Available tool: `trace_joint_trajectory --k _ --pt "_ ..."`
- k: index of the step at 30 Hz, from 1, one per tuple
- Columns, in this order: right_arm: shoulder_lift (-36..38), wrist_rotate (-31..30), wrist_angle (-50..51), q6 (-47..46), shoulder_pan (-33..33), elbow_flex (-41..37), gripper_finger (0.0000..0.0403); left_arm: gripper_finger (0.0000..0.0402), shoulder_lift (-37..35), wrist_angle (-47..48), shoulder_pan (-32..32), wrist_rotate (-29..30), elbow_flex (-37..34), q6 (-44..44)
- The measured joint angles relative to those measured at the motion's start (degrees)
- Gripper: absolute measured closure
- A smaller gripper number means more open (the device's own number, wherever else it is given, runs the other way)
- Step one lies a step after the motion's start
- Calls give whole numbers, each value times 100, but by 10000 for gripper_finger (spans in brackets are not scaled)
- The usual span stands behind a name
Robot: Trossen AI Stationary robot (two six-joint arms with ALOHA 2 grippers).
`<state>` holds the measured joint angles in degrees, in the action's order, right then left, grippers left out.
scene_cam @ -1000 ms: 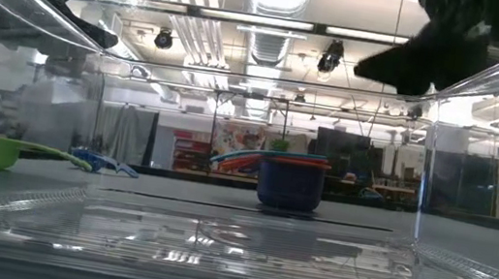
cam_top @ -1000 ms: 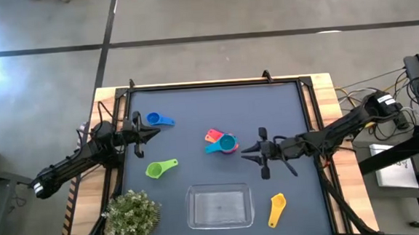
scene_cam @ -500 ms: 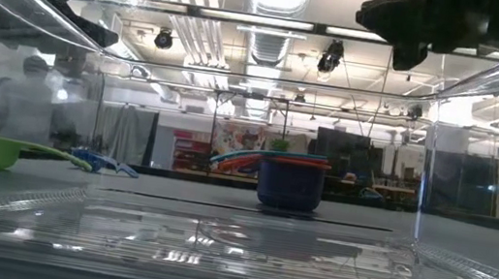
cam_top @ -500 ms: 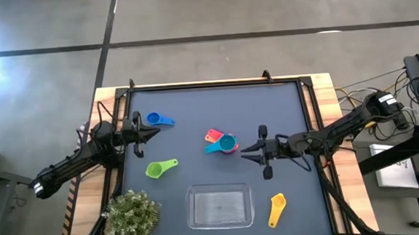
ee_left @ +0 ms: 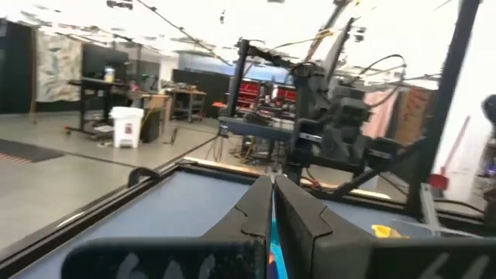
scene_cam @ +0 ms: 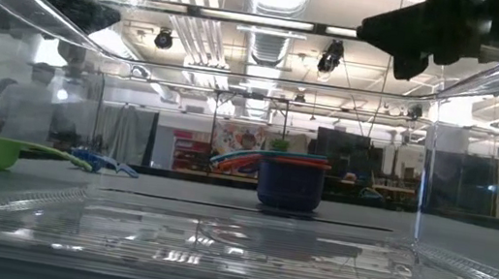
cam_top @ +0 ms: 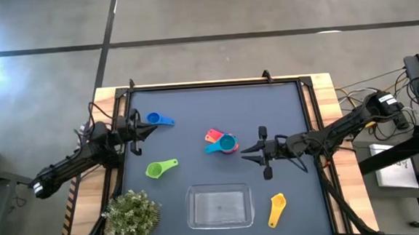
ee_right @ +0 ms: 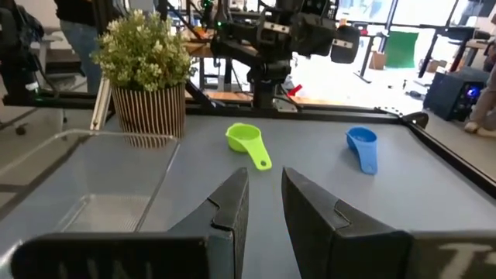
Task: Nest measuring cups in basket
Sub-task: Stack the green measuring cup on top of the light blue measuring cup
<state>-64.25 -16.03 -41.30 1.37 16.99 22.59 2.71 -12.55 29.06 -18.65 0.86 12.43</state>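
A nested stack of measuring cups (cam_top: 222,141), pink, orange and teal from above, stands on the dark mat's middle; it is also in the low view (scene_cam: 291,183). Three cups lie singly on the mat: blue (cam_top: 159,120) at the far left, green (cam_top: 160,168) nearer, yellow (cam_top: 276,208) at the near right. The clear basket (cam_top: 218,206) rests at the near middle with nothing in it. My right gripper (cam_top: 244,150) hovers just right of the stack, pointing level at it, narrowly open (ee_right: 265,174). My left gripper (cam_top: 140,130) is shut (ee_left: 272,203), raised beside the blue cup.
A bushy green plant in a striped pot (cam_top: 131,213) stands at the near left corner, beside the basket. A raised black frame (cam_top: 215,84) edges the mat. People move in the room beyond the table (scene_cam: 25,103).
My right gripper has tipped up from slanting downward to level, staying beside the stack. My left gripper has tipped its fingertips upward a little, in place. No cup has moved.
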Motion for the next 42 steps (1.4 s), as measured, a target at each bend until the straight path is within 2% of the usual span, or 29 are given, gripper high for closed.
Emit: trace_joint_trajectory --k 14,20,25,29,34,39,42 --pt "-2 -30 37 27 -6 -64 335 402 1145 124 -2 131 174 -246" --pt "-2 -48 38 87 -15 -64 335 402 2031 1329 -14 438 1244 -637" --pt "-2 -48 75 87 -15 -64 335 402 2905 2754 -28 467 2267 -766" --pt "-2 -48 85 78 -15 -64 335 402 3489 3545 -177 467 2870 -746" --pt "-2 -48 127 61 -15 -106 335 402 4142 4123 -560 491 3614 -744" --pt "-2 -48 127 59 -15 -129 335 402 4807 4912 -1186 1003 4406 -740" --pt "-2 -48 172 8 -15 -129 335 402 5170 5168 -1608 1033 4691 -549"
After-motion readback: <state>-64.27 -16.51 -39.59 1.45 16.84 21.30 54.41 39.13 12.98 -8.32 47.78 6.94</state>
